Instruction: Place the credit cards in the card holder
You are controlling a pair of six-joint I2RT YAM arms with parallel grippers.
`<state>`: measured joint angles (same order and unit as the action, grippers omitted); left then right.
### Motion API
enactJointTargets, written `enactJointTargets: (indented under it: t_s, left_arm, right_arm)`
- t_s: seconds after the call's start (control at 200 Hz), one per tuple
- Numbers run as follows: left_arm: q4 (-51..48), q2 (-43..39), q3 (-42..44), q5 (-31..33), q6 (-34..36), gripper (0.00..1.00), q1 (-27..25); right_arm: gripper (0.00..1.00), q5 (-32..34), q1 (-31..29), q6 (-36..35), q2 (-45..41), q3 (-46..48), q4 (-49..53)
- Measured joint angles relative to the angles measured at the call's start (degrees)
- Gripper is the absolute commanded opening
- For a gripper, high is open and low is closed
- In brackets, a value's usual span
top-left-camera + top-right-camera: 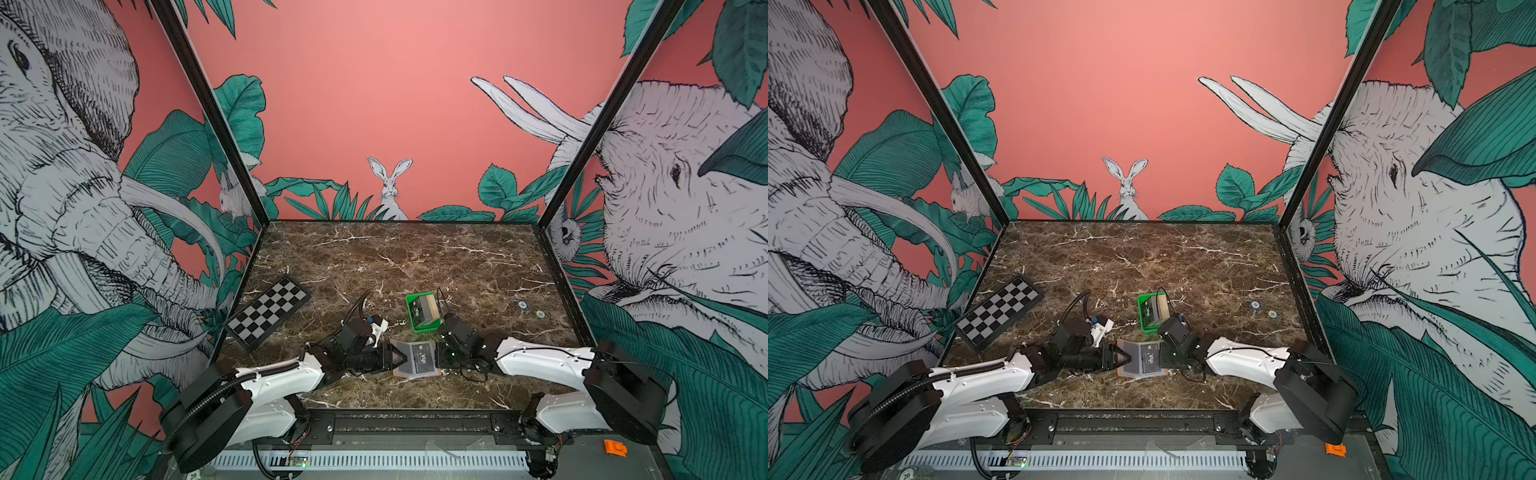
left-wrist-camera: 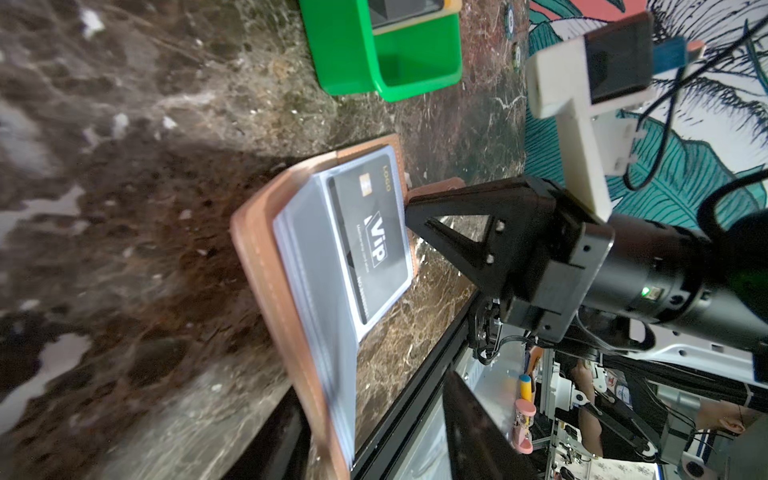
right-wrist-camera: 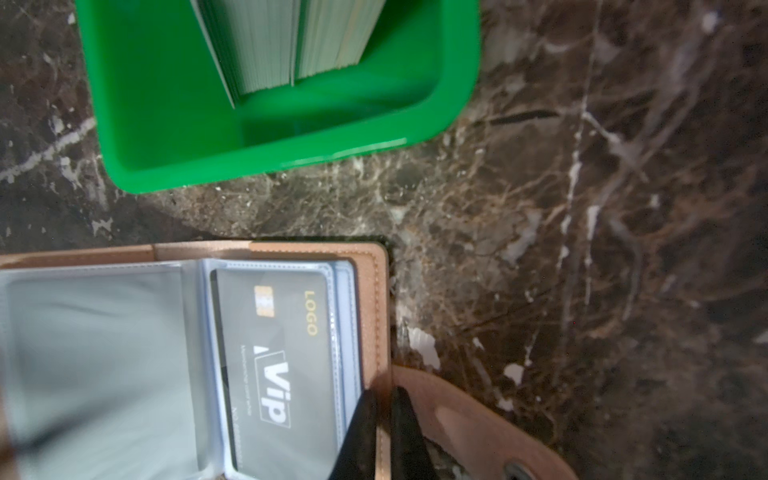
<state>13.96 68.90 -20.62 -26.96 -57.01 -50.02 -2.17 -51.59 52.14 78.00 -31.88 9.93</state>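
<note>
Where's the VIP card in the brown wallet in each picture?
Top view: VIP card, low middle, in the open card holder.
Top view: card, same spot.
Left wrist: card mid-picture, in the clear pocket.
Right wrist: card in that pocket, by the tan edge.
Shared landmark: green tray beyond the card holder.

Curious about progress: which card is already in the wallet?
The black VIP card lying flat in the open card holder; the other cards stand on edge in the green tray.

Other things on my desk
My brown marble desk (image 1: 415, 257) has a tilted black-and-white checkerboard (image 1: 268, 311) on my left, a green tray (image 1: 423, 328) near the middle, and two small round discs (image 1: 522, 304) on my right, well apart from it. A rabbit (image 1: 390, 187) is painted on the pink wall behind.
</note>
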Motion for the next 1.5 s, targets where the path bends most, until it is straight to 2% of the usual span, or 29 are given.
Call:
enactJointTargets:
  t_s: [0.32, 0.57, 0.735, 1.085, 1.501]
  left_arm:
    - [2.8, 6.3, -3.5, 1.1, -0.4, 0.52, -2.9]
    - [4.9, 9.1, -3.8, 1.1, -0.7, 0.59, -3.3]
    - [5.6, 9.1, -3.8, 1.1, -0.7, 0.62, -3.3]
    - [3.4, 6.3, -4.9, 1.6, 0.2, 0.62, -3.4]
    - [0.2, 4.1, -4.9, 2.9, 2.5, 0.56, -3.5]
  right_arm:
    - [0.1, 0.0, -0.2, 0.2, 0.0, 0.1, -0.1]
    - [0.1, 0.0, -0.2, 0.2, -0.3, 0.5, -0.5]
    - [0.11, 0.0, -0.2, 0.2, -0.3, 0.5, -0.6]
    - [0.11, 0.0, -0.2, 0.2, -0.3, 0.5, -0.6]
    - [0.11, 0.0, -0.2, 0.2, -0.4, 0.5, -0.6]
